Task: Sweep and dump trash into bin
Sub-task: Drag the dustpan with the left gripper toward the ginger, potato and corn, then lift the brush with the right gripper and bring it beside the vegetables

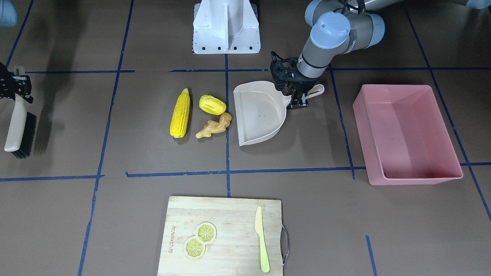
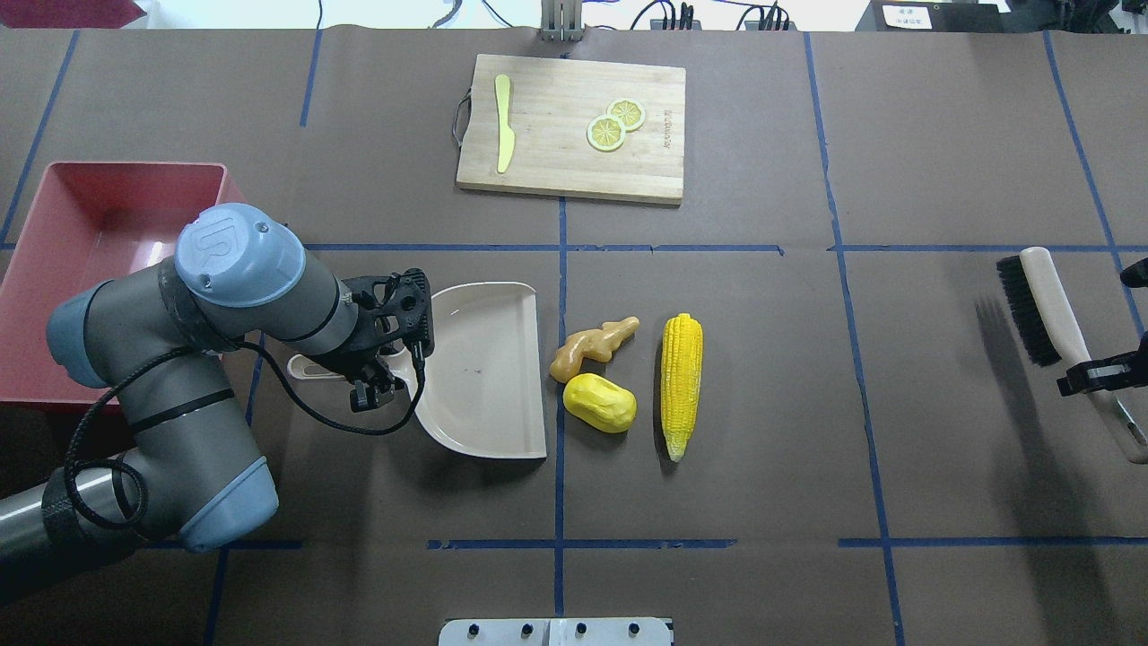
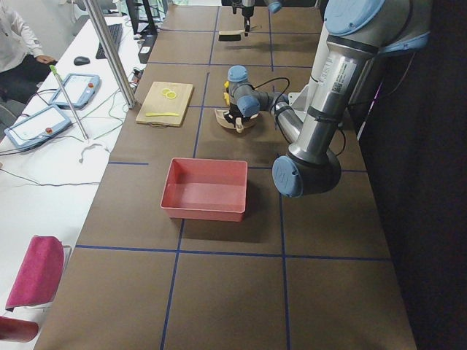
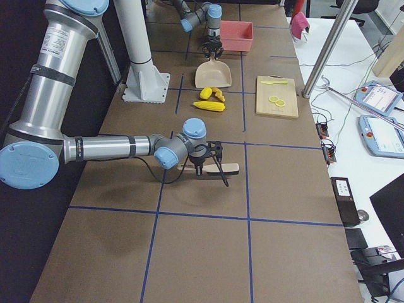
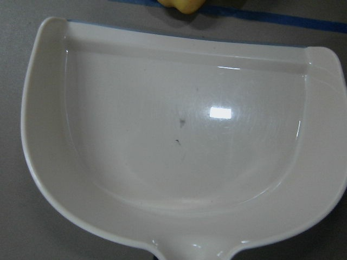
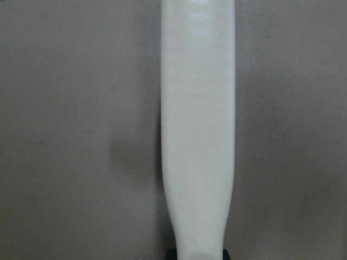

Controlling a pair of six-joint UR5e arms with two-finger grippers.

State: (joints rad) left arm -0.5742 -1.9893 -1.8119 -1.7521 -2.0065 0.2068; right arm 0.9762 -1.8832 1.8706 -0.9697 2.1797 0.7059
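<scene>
Sweeping is not yet begun: one corn cob [image 2: 682, 384], one yellow vegetable [image 2: 599, 403] and one ginger root [image 2: 594, 345] lie just off the open lip of the one dustpan [image 2: 484, 368]. The left fingers [image 2: 363, 393] clench its handle. The right fingers [image 2: 1090, 375] grasp one brush [image 2: 1040, 305], well apart from the dustpan, which must next push all three in. One bin [image 2: 99, 233] sits beyond the dustpan's handle.

The corn cob [image 2: 682, 384], yellow oval vegetable [image 2: 599, 403] and ginger root [image 2: 594, 346] lie clustered; the empty pink bin [image 1: 406, 132] sits well apart.

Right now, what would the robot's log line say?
left claw: shut on dustpan | right claw: shut on brush | corn cob, yellow vegetable, ginger root: unswept, beside dustpan mouth | bin: empty
</scene>
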